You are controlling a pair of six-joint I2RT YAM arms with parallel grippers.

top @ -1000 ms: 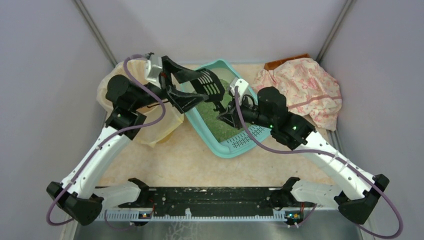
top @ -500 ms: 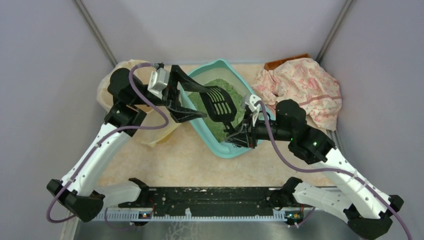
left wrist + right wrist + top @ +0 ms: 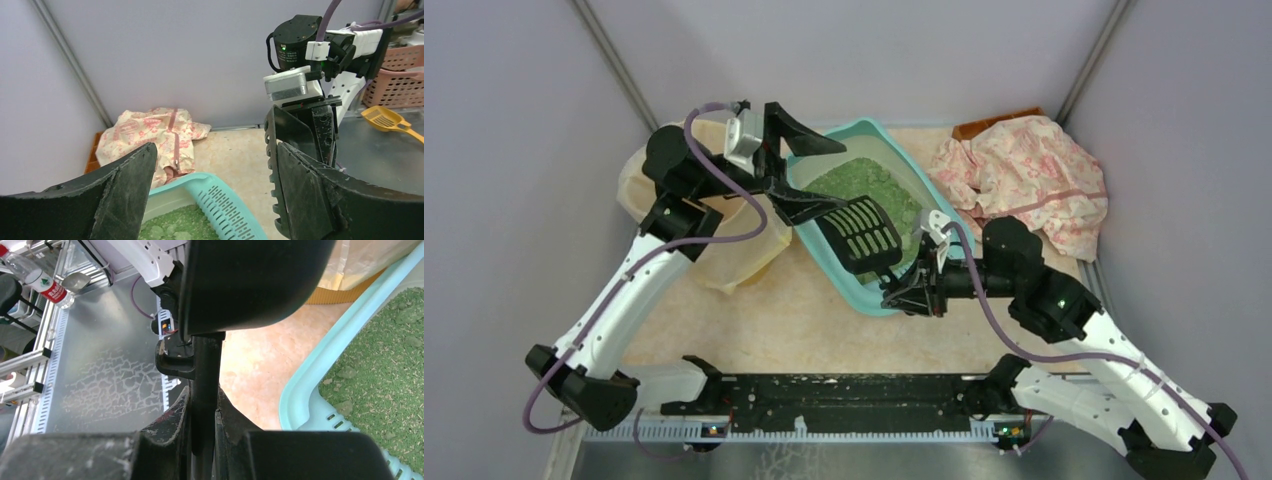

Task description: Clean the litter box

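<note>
The teal litter box lies at an angle at the back centre, with green granules inside. It also shows in the left wrist view and the right wrist view. My right gripper is shut on the handle of a black slotted scoop, which hangs over the box's near-left rim. In the right wrist view the gripper clamps the handle, and the scoop's back fills the top. My left gripper is wide open and empty over the box's left side, with the scoop's edge just beside one finger.
A beige bag-lined bin stands left of the box, under the left arm. A pink flowered cloth lies at the back right, over an orange-brown thing. Grey walls close in the sides and back. A yellow scoop lies off the table.
My right gripper has drawn back toward the near edge with the scoop, carrying it from over the granules to the box's near-left rim. The left gripper stays open and has shifted slightly.
</note>
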